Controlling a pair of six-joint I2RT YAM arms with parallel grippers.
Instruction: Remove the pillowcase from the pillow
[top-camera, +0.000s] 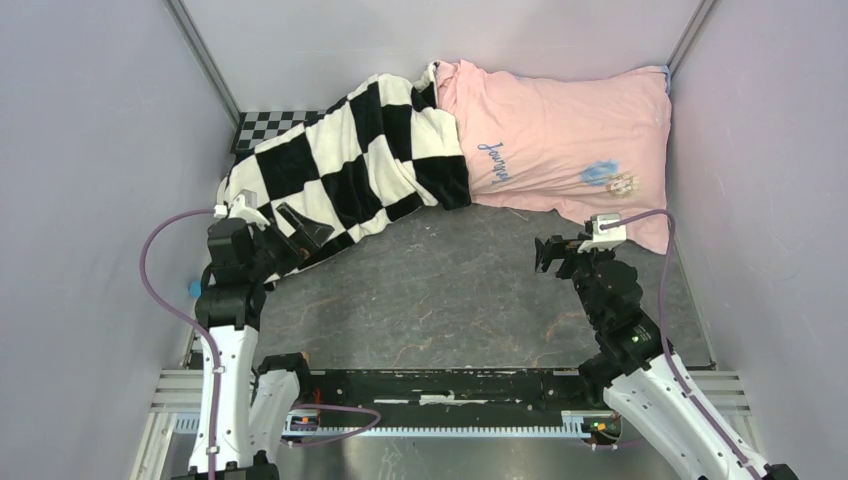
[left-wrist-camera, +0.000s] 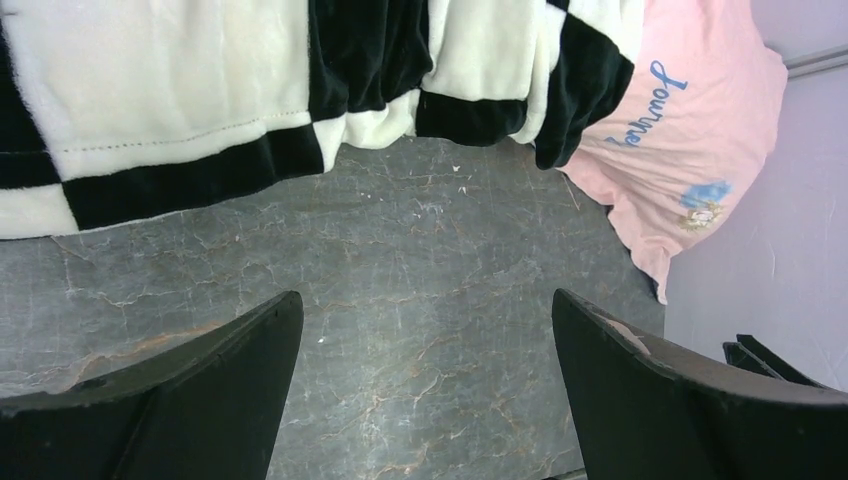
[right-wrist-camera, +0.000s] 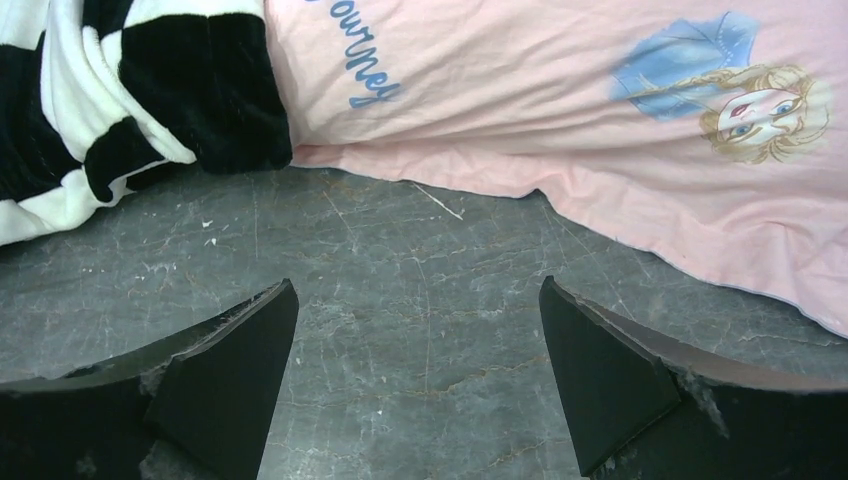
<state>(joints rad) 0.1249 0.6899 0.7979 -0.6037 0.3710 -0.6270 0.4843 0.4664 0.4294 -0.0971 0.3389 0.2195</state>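
The black and white checkered pillowcase (top-camera: 350, 160) lies bulging at the back left of the table, its right end against the pink pillow (top-camera: 560, 140). The white quilted pillow does not show; the case covers whatever is inside. My left gripper (top-camera: 285, 225) is open and empty at the case's near left edge. In the left wrist view the gripper (left-wrist-camera: 425, 295) hangs over bare table, with the case's hem (left-wrist-camera: 200, 150) just beyond. My right gripper (top-camera: 550, 250) is open and empty, short of the pink pillow. In the right wrist view (right-wrist-camera: 418, 282) it is over bare table.
The pink pillow with blue script and a print (right-wrist-camera: 740, 105) fills the back right corner. A small rigid checkerboard plate (top-camera: 265, 125) lies behind the case at the back left. Grey walls close in both sides. The grey marble tabletop (top-camera: 450, 290) lies between the arms.
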